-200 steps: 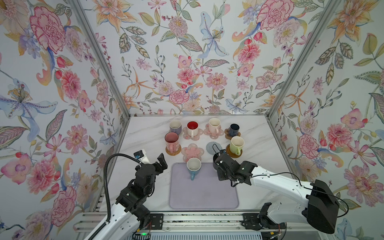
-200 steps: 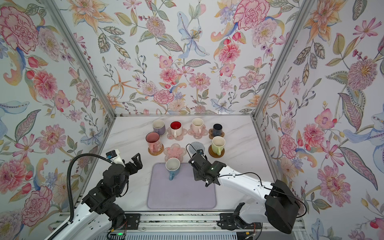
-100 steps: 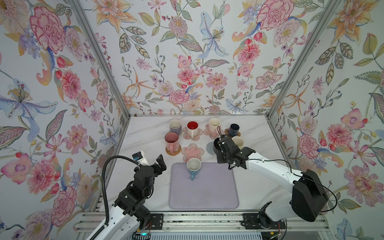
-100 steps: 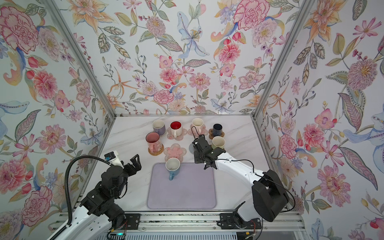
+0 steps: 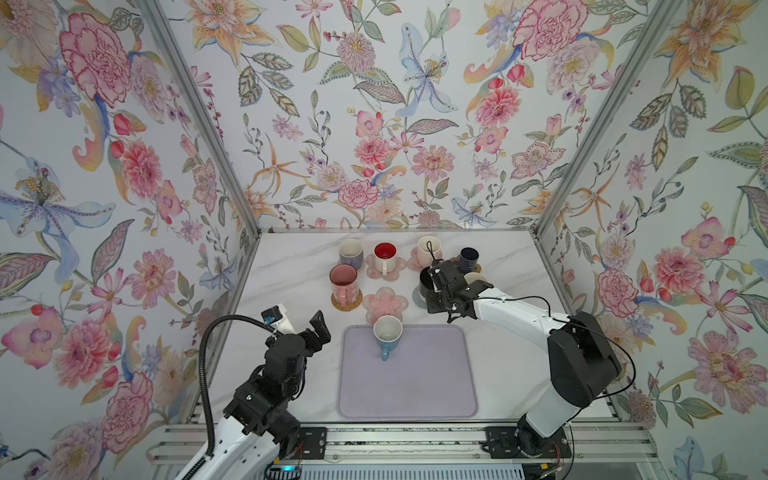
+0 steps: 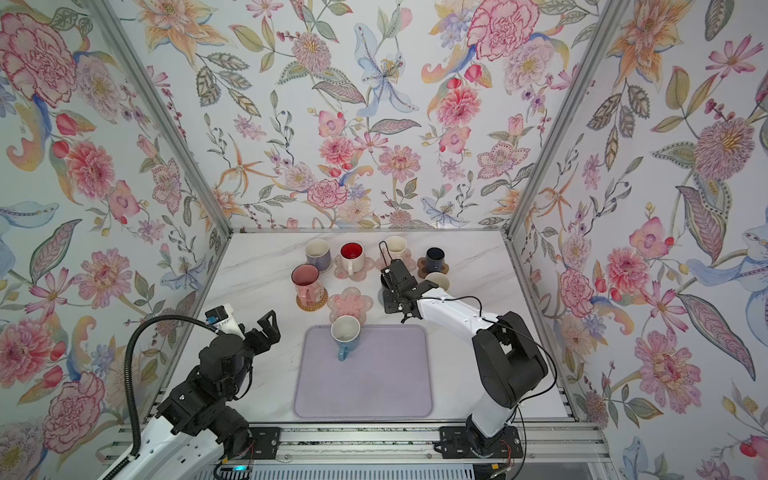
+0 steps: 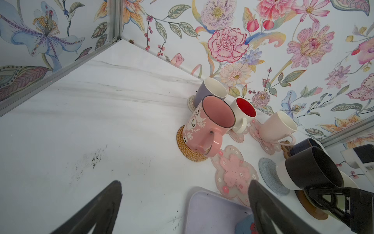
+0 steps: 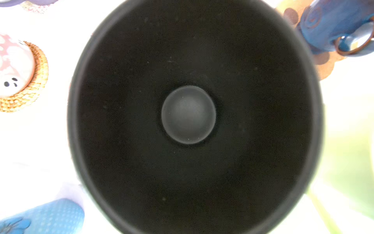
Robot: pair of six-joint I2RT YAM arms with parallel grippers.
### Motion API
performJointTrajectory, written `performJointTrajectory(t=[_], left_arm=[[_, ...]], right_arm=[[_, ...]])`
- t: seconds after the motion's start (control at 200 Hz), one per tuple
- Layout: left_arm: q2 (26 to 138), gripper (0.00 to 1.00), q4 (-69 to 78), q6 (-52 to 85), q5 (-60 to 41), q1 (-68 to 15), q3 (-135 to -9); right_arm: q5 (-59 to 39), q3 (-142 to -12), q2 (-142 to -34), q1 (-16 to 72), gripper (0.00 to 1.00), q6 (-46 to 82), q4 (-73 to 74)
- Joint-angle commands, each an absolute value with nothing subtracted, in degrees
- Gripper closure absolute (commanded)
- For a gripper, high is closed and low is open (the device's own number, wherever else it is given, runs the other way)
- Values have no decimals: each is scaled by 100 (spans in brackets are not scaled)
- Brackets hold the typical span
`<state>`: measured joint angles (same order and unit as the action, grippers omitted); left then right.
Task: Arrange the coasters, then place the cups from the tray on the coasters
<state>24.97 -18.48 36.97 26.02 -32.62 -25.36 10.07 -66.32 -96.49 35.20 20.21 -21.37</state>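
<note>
My right gripper (image 5: 435,290) is shut on the black mug (image 5: 424,282), which hangs tilted over the grey knitted coaster (image 7: 269,176); I cannot tell whether they touch. The black mug's inside (image 8: 188,115) fills the right wrist view and hides the jaws there. A blue mug (image 5: 387,334) stands at the back edge of the lavender tray (image 5: 415,386). My left gripper (image 5: 318,328) is open and empty, left of the tray (image 7: 212,212). An empty pink flower coaster (image 5: 384,303) lies behind the tray. The pink mug (image 5: 343,280) stands on a rattan coaster (image 5: 348,302).
Along the back stand a lavender mug (image 5: 351,252), a white mug with a red inside (image 5: 385,255), a cream mug (image 5: 428,249) and a navy mug (image 5: 468,257), each on a coaster. A pale green mug (image 5: 476,277) shows behind my right gripper. Floral walls enclose three sides.
My right gripper has carried the black mug from near the tray's back right corner towards the back, over the grey coaster. The left arm has barely shifted.
</note>
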Motion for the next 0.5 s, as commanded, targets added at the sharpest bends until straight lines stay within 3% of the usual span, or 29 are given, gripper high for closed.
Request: performJointTrajectory(t=[0.0, 0.495], left_arm=[[2531, 1, -1995, 3750, 2751, -3218, -2535], [2568, 1, -1994, 3762, 2712, -3209, -2563]], right_arm=[[998, -6847, -9663, 3450, 100, 1896, -1680], [895, -6889, -9931, 3338, 100, 1827, -1504]])
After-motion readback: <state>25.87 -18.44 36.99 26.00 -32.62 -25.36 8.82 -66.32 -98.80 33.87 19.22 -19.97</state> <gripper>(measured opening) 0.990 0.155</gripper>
